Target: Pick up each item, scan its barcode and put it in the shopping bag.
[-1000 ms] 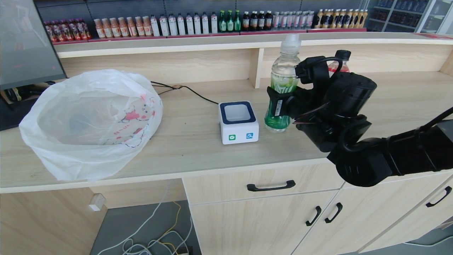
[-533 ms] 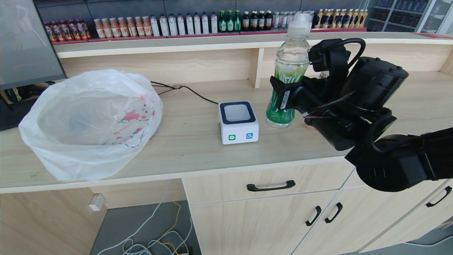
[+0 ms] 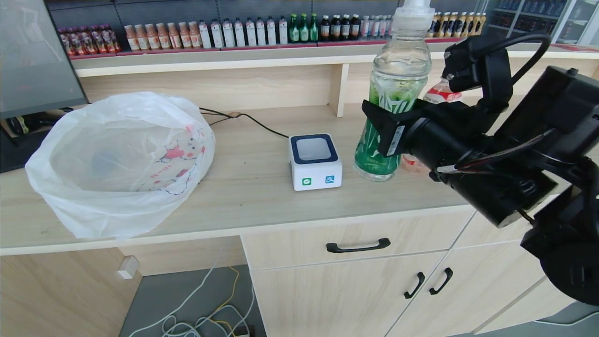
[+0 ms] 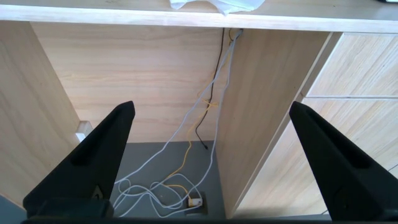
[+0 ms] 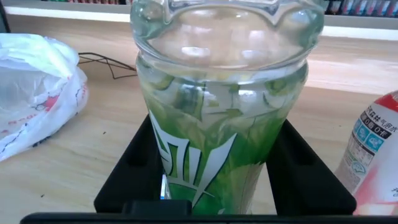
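Background: shop shelving (image 3: 281,30) along the far wall, stocked with rows of drink bottles. A dark monitor (image 3: 37,51) stands at the far left.

Surface (image 3: 252,187): light wood counter with a raised back ledge, drawers and cupboard doors below.

Shopping bag (image 3: 117,159): white translucent plastic with a pink print, mouth open, sitting on the left part of the surface.

Right gripper (image 3: 393,117): fingers clamped on either side of the green-labelled bottle's lower body.

Green-labelled bottle (image 3: 400,70): clear plastic, white cap, upright, just right of the scanner.

Left gripper (image 4: 211,109): fingers spread wide with nothing between them, low in front of the cupboard recess, above loose cables (image 4: 168,186) on the floor.

Barcode scanner (image 3: 315,161): white box with a navy-framed window facing up, mid-surface, between bag and bottle.

Second bottle (image 5: 373,155): red-and-white label, on the surface just behind the right gripper.
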